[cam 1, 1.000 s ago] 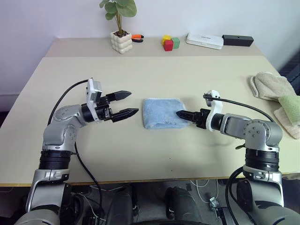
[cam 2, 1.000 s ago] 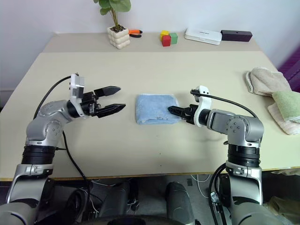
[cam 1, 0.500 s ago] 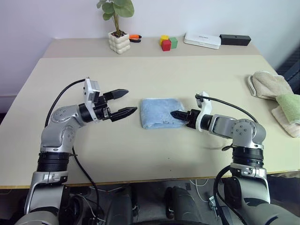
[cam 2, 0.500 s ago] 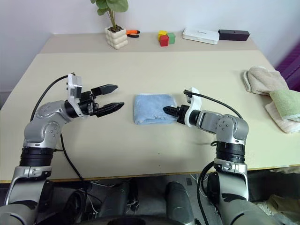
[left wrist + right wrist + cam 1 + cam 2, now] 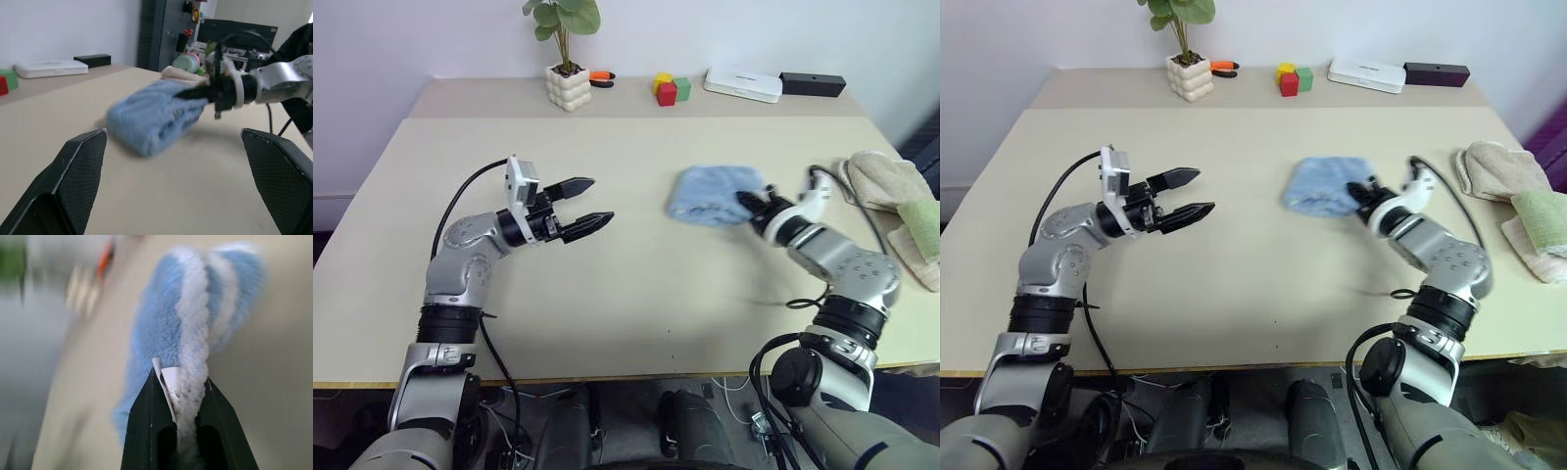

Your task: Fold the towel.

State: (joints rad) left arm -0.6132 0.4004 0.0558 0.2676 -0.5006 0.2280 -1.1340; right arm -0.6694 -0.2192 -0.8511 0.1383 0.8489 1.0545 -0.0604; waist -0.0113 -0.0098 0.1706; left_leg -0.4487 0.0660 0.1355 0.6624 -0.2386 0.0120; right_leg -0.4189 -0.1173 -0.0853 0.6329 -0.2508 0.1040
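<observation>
The light blue towel (image 5: pixel 710 194) is bunched in a folded bundle right of the table's middle, slightly lifted at its right end. My right gripper (image 5: pixel 748 202) is shut on the towel's right edge; in the right wrist view the whitish hem (image 5: pixel 193 357) runs between the two black fingers (image 5: pixel 146 431). The towel (image 5: pixel 154 117) also appears ahead in the left wrist view. My left gripper (image 5: pixel 591 204) stands open over the table left of centre, pointing toward the towel with a clear gap to it and nothing between its fingers.
A beige cloth (image 5: pixel 881 178) and a pale green cloth (image 5: pixel 922 223) lie at the table's right edge. Along the back sit a potted plant (image 5: pixel 566 76), coloured blocks (image 5: pixel 670 90), a white box (image 5: pixel 742 85) and a black box (image 5: pixel 813 84).
My right gripper closed on the towel's right edge and dragged the bundle to the right and slightly back. The left gripper shifted a little to the right, still open.
</observation>
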